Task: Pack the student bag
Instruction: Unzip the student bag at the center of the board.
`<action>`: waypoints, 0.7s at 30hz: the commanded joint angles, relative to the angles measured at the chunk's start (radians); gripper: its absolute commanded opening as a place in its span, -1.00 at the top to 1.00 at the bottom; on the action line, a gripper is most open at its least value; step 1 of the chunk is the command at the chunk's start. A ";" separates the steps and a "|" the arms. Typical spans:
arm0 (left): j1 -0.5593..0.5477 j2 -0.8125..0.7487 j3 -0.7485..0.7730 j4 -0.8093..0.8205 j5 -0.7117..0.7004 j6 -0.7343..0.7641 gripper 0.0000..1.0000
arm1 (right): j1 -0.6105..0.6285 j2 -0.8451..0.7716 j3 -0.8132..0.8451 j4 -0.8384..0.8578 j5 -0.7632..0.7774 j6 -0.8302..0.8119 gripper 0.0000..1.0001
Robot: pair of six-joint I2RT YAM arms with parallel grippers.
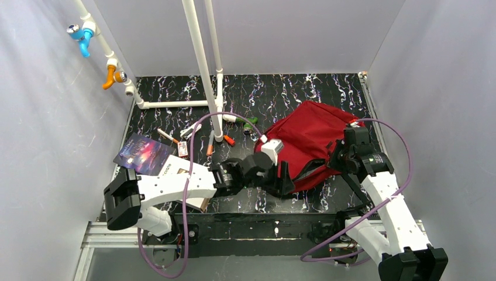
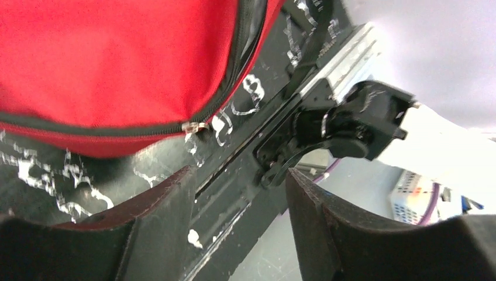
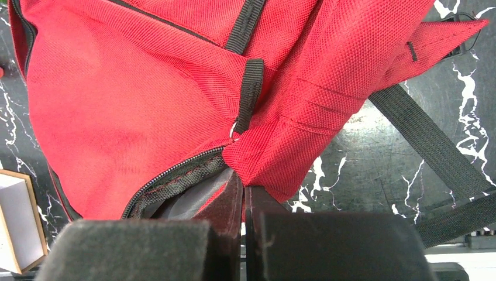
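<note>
Top external view: the student bag [image 1: 310, 137] lies right of centre on the table [image 1: 281, 93]. Left wrist view: the left end effector [image 2: 240, 175] stands apart, empty, beside the bag. Right wrist view: the right end effector [image 3: 243, 193] is pinched together on the bag's red edge.

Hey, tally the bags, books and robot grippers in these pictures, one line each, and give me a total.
student bag: 1
book: 1
grippers: 2, the left gripper and the right gripper
total: 4
</note>
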 commanded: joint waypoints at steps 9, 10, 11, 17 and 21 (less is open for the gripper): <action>-0.105 0.097 0.044 -0.131 -0.350 -0.345 0.01 | -0.002 -0.040 -0.024 0.091 -0.099 0.080 0.96; -0.106 0.111 0.039 -0.093 -0.356 -0.335 0.05 | -0.002 -0.040 -0.025 0.092 -0.099 0.079 0.96; -0.105 0.121 0.027 -0.054 -0.361 -0.328 0.07 | -0.002 -0.040 -0.025 0.094 -0.097 0.077 0.96; -0.106 0.176 0.036 -0.003 -0.440 -0.315 0.16 | -0.002 -0.045 -0.016 0.089 -0.096 0.071 0.96; -0.105 0.196 0.044 -0.002 -0.500 -0.305 0.24 | -0.002 -0.053 -0.018 0.090 -0.100 0.073 0.96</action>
